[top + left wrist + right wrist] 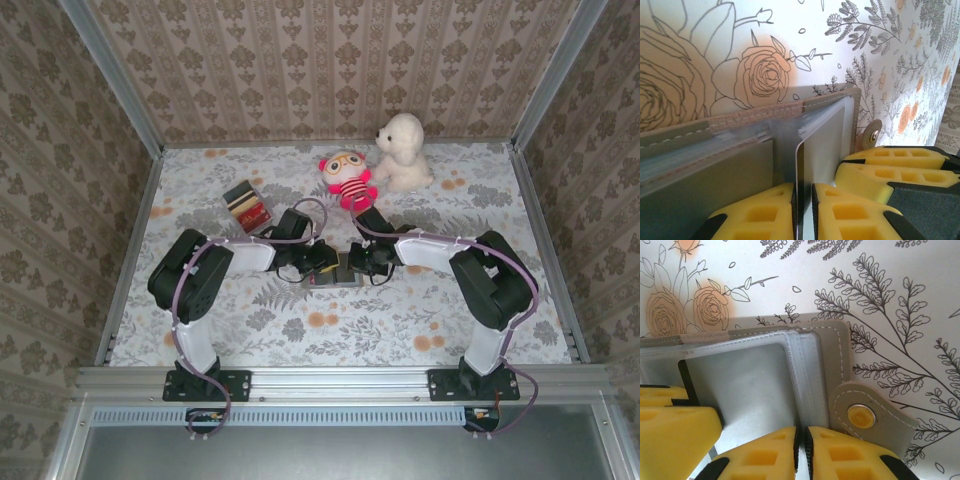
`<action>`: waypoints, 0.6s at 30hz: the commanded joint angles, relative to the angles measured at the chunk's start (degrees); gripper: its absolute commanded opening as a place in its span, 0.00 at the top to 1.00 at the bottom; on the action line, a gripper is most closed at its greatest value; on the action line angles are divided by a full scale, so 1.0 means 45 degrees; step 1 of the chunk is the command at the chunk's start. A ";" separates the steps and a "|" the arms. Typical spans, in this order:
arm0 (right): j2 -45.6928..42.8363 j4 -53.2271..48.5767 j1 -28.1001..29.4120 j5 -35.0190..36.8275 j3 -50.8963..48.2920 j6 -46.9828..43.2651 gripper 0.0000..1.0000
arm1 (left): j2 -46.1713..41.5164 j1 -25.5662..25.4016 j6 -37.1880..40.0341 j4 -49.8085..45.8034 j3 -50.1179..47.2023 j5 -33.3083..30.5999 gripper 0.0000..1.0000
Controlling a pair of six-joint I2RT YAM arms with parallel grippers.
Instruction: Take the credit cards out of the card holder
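Yellow L end effector [803,210] straddles card [798,167], R end effector [801,452] clamps holder [840,350].

- We see a white plush dog [403,150] sitting near the far wall [330,70].
- Just beside it we find a pink-and-red plush doll [348,180].
- A floral cloth [300,330] lies under both.

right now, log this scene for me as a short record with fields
card holder: open on the table, between both tools
left tool: open around a pale card, seen edge-on in a sleeve
right tool: shut on the card holder's edge, by the snap tab
loose cards: stacked on the table, far-left of the holder
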 commanded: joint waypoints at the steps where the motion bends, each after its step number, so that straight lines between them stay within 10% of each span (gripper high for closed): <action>1: 0.1034 -0.1100 0.0040 0.0765 -0.0240 -0.0083 0.82 | -0.0635 -0.0031 0.0144 0.0818 -0.0191 0.0808 0.82; 18: 0.1146 -0.1371 0.0051 0.1003 -0.0093 -0.0098 0.82 | -0.1314 0.0291 0.0584 0.0938 -0.0883 0.1337 0.92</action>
